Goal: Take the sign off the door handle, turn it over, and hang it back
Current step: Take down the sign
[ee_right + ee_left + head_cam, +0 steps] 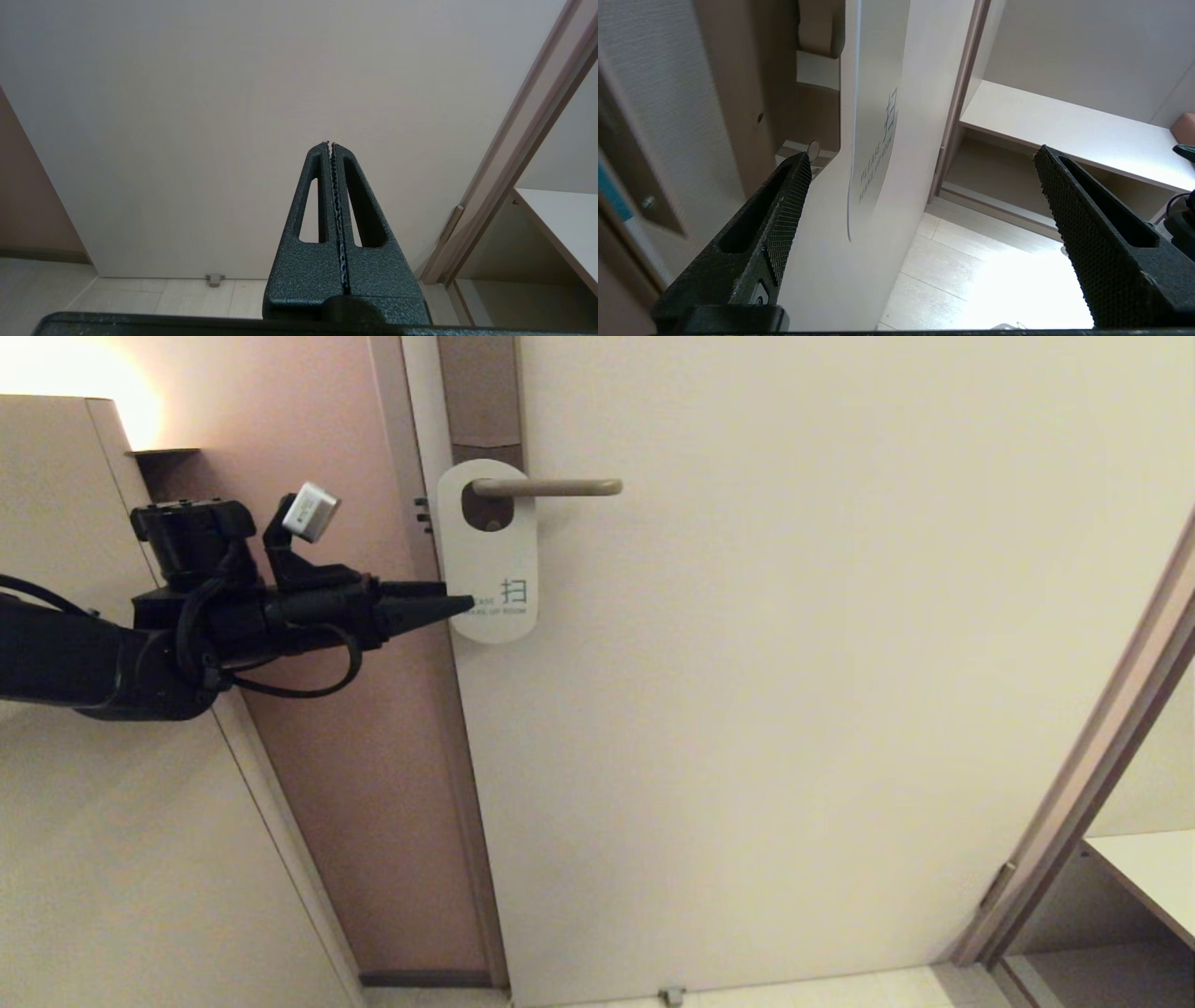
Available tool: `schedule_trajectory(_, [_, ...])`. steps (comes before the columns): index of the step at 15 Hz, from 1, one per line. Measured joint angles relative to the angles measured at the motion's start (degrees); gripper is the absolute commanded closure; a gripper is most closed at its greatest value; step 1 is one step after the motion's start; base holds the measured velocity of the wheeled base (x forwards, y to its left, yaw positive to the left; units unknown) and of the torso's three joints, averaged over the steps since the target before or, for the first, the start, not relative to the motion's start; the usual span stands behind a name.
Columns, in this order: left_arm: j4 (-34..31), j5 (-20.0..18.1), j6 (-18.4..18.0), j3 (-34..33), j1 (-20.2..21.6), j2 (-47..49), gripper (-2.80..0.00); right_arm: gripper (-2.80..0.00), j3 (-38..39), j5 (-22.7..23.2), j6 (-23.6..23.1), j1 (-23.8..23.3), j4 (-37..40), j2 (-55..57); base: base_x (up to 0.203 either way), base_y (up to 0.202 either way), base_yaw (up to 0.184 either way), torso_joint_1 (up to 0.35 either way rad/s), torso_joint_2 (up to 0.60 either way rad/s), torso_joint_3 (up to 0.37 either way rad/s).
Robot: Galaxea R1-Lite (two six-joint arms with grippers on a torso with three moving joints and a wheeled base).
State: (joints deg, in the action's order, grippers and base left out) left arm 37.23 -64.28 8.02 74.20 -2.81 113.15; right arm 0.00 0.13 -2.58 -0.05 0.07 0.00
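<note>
At the door's edge, left hand spread wide, straddling the white rounded card sign hung on slim beige-grey metal door handle, likely lined up for pinching; right hand pressed together, parked low

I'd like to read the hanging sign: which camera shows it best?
The head view: the sign faces it, white side out, hanging on the door handle. The left wrist view catches it edge-on between the open left gripper fingers. The right wrist view misses it.

A pale door beside a pinkish wall, with what looks like a shelf at right.
</note>
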Motion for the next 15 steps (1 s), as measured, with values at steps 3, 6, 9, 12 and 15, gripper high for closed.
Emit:
schedule_trajectory(3, [0.0, 0.01, -0.01, 0.51, -0.93, 0.44, -2.8, 0.0, 0.0, 0.03, 0.02, 0.0, 0.02, 0.0, 0.0, 0.0, 0.0, 0.0, 0.0, 0.0])
schedule_trajectory(6, [0.0, -0.02, 1.13, 1.01, -2.24, 0.62, -2.8, 0.0, 0.0, 0.03, 0.0, 0.0, 0.02, 0.0, 0.0, 0.0, 0.0, 0.0, 0.0, 0.0])
schedule_trajectory(9, [0.17, 0.01, 3.0, 3.28, -3.62, 1.31, -2.8, 0.0, 0.0, 0.02, 0.02, 0.0, 0.02, 0.0, 0.0, 0.0, 0.0, 0.0, 0.0, 0.0])
schedule_trajectory(12, [0.02, -0.05, 3.17, 5.75, -4.29, 2.49, -2.8, 0.0, 0.0, 0.02, 0.0, 0.0, 0.02, 0.0, 0.0, 0.0, 0.0, 0.0, 0.0, 0.0])
schedule_trajectory(15, [-0.01, -0.12, 3.24, 6.64, -4.68, 3.6, -2.8, 0.0, 0.0, 0.02, 0.02, 0.0, 0.02, 0.0, 0.0, 0.0, 0.0, 0.0, 0.0, 0.0])
